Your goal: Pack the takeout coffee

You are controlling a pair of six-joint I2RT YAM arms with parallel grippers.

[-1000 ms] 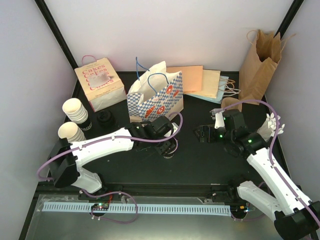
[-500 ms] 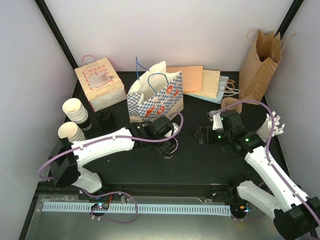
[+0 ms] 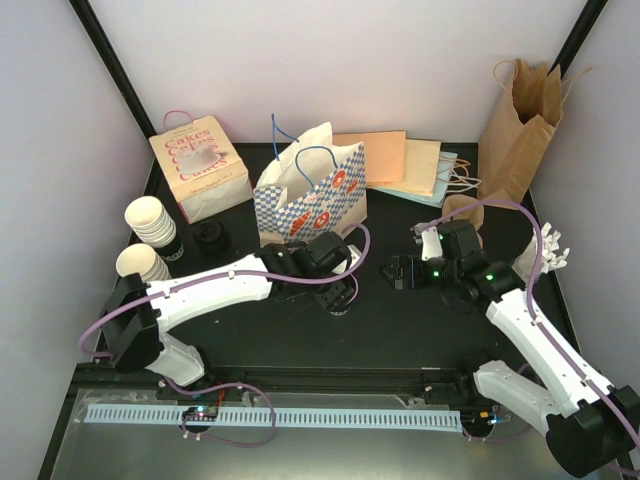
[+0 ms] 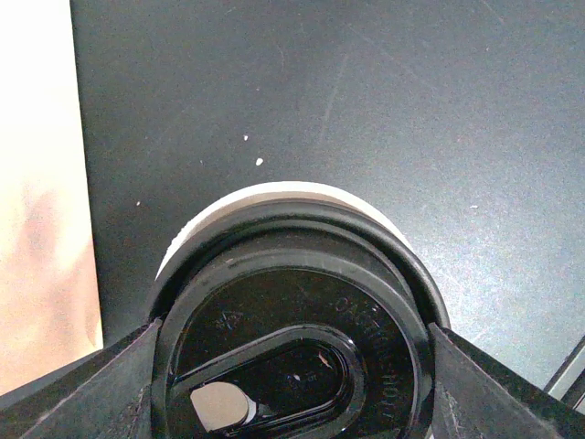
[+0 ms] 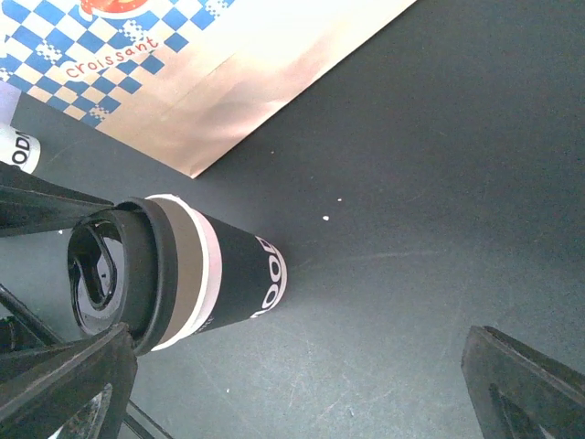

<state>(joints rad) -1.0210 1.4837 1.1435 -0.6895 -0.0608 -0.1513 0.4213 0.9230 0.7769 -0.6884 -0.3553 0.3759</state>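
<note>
A takeout coffee cup (image 5: 228,279) with a dark sleeve and a cream band stands on the black table, just in front of the checkered bag (image 3: 312,195). Its round black lid (image 4: 292,311) sits on top, with the cup's white rim showing behind it. My left gripper (image 3: 340,297) comes down from above, and its fingers (image 4: 110,384) press against both sides of the lid. My right gripper (image 3: 398,270) stands wide open a short way to the right of the cup, with nothing between its fingers (image 5: 526,384). In the top view the cup is mostly hidden under the left gripper.
Two stacks of cream paper cups (image 3: 148,240) and a pile of black lids (image 3: 208,236) stand at the left. A "Cakes" box bag (image 3: 200,165) is at the back left. Flat paper bags (image 3: 400,160) and a tall brown bag (image 3: 520,125) are at the back right.
My right gripper has moved a little to the left, closer to the cup. The left gripper has stayed on the lid.
</note>
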